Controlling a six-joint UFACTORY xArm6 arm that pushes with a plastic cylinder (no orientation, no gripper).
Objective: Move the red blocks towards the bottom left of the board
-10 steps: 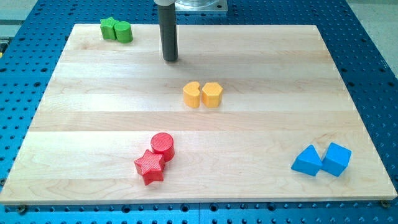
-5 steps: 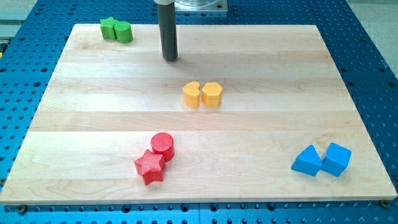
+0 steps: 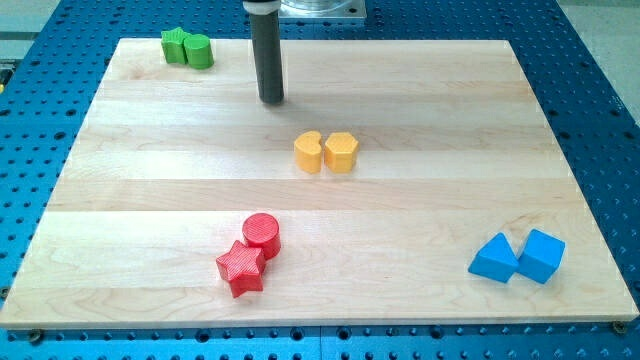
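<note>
A pale wooden board [image 3: 420, 205] fills most of the frame, lying on a blue perforated metal table [image 3: 600, 120] that shows as a border on every side. The board's grain runs in wide horizontal planks, and its surface looks smooth and flat.

A dark rod comes down from a metal mount at the top centre of the frame. This arm has no fingers or jaws, so there is nothing to spread or pinch; my tip [image 3: 271, 101] rests on the board in the upper middle, touching no block.

The task's pieces sit low and left of centre: a red cylinder [image 3: 262, 235] touching a red star block [image 3: 240, 267] just below and to its left. Both are well apart from my tip, with bare wood between them and the lower left corner.

To push them well, my tip should probably travel around to the upper right of the red pair and then drive diagonally down and left, keeping the line through both blocks so neither slips off sideways. The round cylinder may roll away from an off-centre push.

Two yellow blocks [image 3: 326, 152], touching, lie at centre, near that route and best avoided. Two blue blocks [image 3: 518, 257] sit lower right; two green blocks [image 3: 187, 47] sit upper left.
</note>
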